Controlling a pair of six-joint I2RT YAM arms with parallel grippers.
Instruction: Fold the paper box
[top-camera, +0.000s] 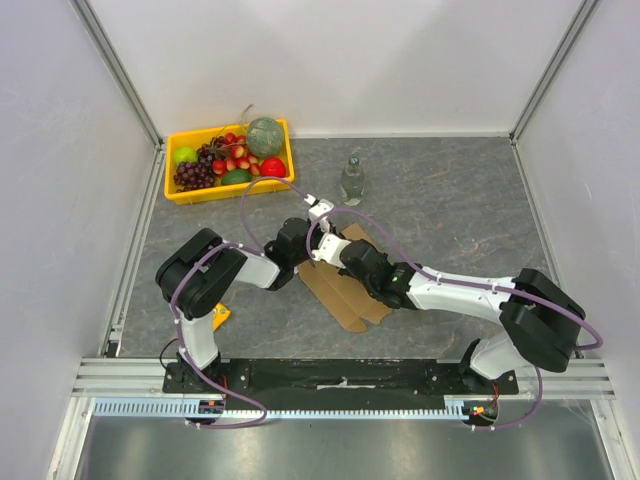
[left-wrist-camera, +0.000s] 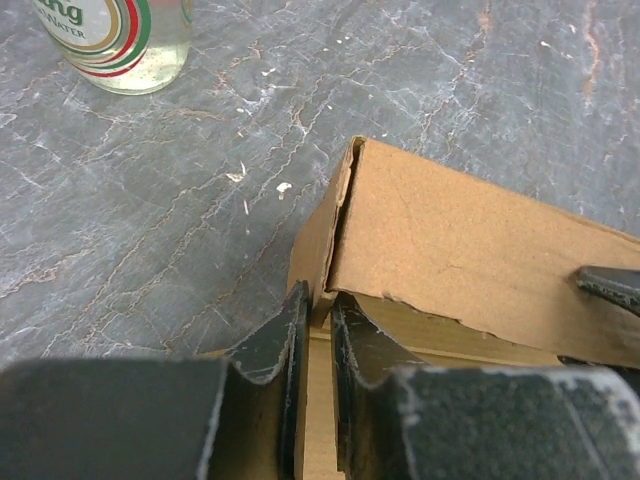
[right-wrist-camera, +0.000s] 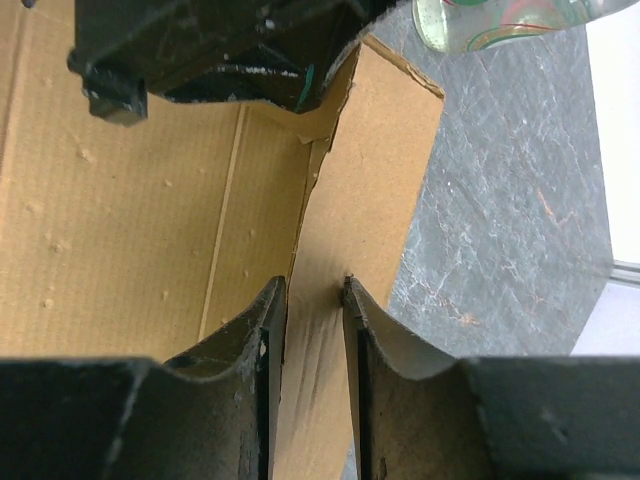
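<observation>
The box (top-camera: 348, 300) lies part-folded about the middle of the bench (top-camera: 460, 200), one wall raised. The left claw (left-wrist-camera: 318, 335) is pinched tight on a flap at that wall's corner. The right claw (right-wrist-camera: 313, 320) is part-open around a standing panel close by.

Blk/white arms (top-camera: 450, 292), purple cables (top-camera: 265, 182), scuffed blk pincer fingers (left-wrist-camera: 268, 352)
</observation>
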